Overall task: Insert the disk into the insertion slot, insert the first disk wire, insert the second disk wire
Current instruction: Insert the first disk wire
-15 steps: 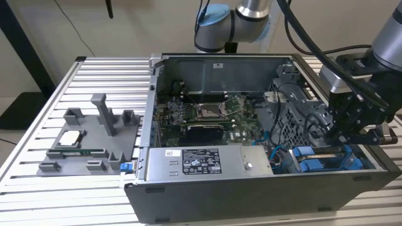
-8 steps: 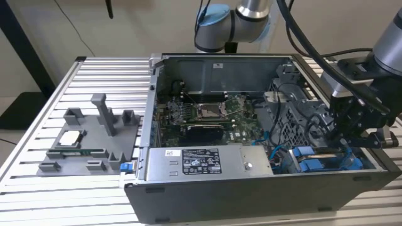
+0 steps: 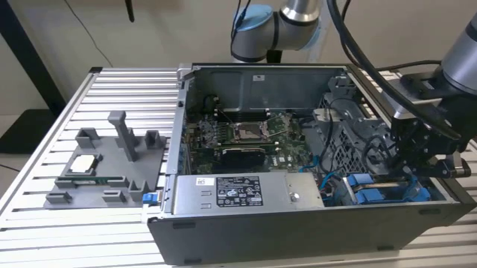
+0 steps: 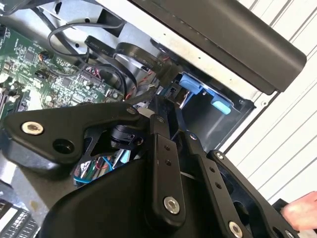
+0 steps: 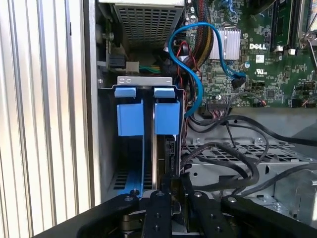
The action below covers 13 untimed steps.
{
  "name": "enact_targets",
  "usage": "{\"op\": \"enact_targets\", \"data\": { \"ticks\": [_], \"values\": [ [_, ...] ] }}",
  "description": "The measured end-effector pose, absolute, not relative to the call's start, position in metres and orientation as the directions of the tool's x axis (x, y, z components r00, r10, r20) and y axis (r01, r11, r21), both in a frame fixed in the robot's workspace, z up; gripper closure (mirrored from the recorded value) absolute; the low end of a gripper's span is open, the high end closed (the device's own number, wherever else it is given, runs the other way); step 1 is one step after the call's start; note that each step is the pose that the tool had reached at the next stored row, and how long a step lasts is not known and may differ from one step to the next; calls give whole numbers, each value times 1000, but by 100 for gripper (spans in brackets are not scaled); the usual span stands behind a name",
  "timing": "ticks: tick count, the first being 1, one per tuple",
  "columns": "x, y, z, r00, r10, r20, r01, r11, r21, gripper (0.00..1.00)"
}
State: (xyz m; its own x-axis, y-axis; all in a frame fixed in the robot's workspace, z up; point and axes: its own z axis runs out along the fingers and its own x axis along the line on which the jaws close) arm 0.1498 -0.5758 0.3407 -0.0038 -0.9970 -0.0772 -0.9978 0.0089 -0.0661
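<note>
The disk (image 5: 171, 148) stands on edge in the insertion slot (image 5: 106, 139), under the right of two blue carrier tabs (image 5: 167, 118). In the exterior view the disk (image 3: 384, 182) lies in the bay at the case's front right corner. My gripper (image 5: 173, 193) is at the disk's near end, its fingers (image 5: 157, 208) close together on a disk wire's plug. In the second wrist view the gripper (image 4: 159, 106) points into the slot (image 4: 208, 124) beside the blue tabs (image 4: 190, 83). A blue wire (image 5: 195, 74) loops from the motherboard to the carrier's side.
Black cables (image 5: 233, 148) lie over the perforated bay wall beside the slot. The grey power-supply box (image 3: 246, 192) and motherboard (image 3: 246, 134) fill the case. A grey fixture (image 3: 104, 167) sits on the slatted table (image 3: 119, 84). A hand (image 4: 302, 210) shows at the table edge.
</note>
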Motion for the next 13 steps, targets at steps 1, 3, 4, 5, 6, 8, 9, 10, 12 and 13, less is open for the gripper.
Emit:
{"op": "enact_targets", "data": {
  "ticks": [1, 3, 4, 5, 6, 8, 9, 10, 12, 13],
  "values": [
    [150, -576, 340, -4, -997, -77, -998, 9, -66, 80],
    [150, -576, 339, -4, -997, -78, -998, 9, -66, 80],
    [150, -576, 339, -4, -997, -78, -998, 9, -66, 80],
    [150, -576, 338, -4, -997, -78, -998, 9, -66, 80],
    [150, -576, 338, -4, -997, -79, -998, 9, -66, 80],
    [151, -576, 337, -4, -997, -80, -998, 9, -66, 80],
    [151, -576, 337, -4, -997, -80, -998, 9, -66, 80],
    [151, -576, 336, -4, -997, -80, -998, 9, -66, 80],
    [151, -576, 335, -4, -997, -82, -998, 9, -66, 80],
    [151, -576, 334, -4, -997, -83, -998, 10, -66, 80]
  ]
}}
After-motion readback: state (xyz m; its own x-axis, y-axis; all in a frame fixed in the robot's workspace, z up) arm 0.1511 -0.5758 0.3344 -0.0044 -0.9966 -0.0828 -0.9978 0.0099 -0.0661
